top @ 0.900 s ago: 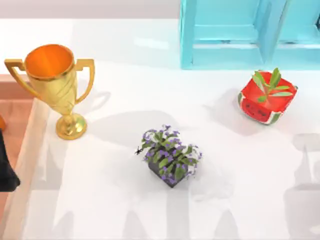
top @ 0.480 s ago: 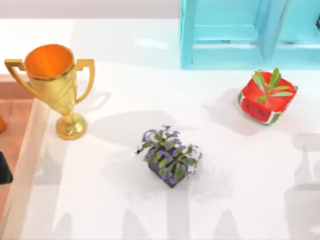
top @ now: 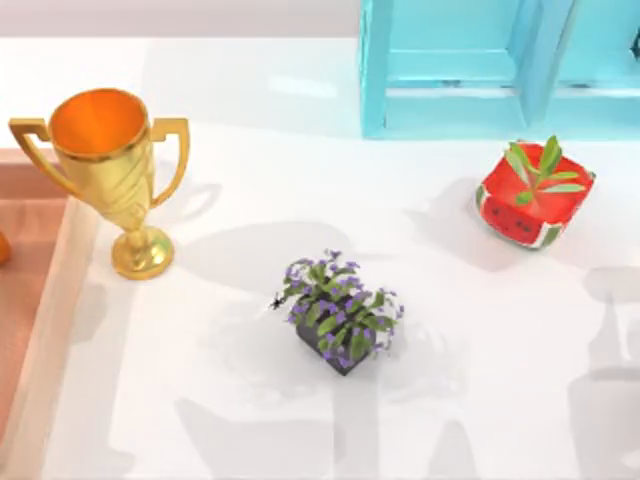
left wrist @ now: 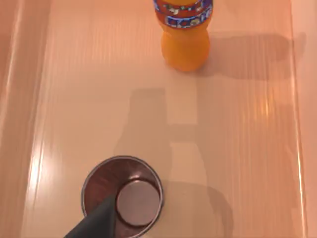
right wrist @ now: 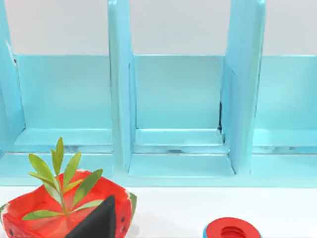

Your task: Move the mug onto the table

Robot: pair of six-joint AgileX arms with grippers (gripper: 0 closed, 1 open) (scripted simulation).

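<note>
In the left wrist view I look straight down into the mug (left wrist: 138, 199). It shows a pale rim and a dark maroon-brown inside, and it stands upright on a reddish-brown wooden surface (left wrist: 89, 99). A dark part of my left gripper (left wrist: 98, 222) overlaps the mug's rim. The white table (top: 250, 410) spreads across the top view, with the wooden surface (top: 25, 280) along its left side. A dark part of my right gripper (right wrist: 99, 220) shows in the right wrist view, in front of a watermelon-patterned pot.
An orange bottle (left wrist: 185, 37) stands on the wood beyond the mug. On the table are a gold trophy (top: 110, 170), a pot of purple flowers (top: 340, 318), the watermelon pot (top: 530, 200) and a turquoise frame (top: 480, 70). A red disc (right wrist: 233, 229) lies near the right gripper.
The dark left arm at the top view's left edge has slid out of that view to the left. The arm shadows on the table have shifted.
</note>
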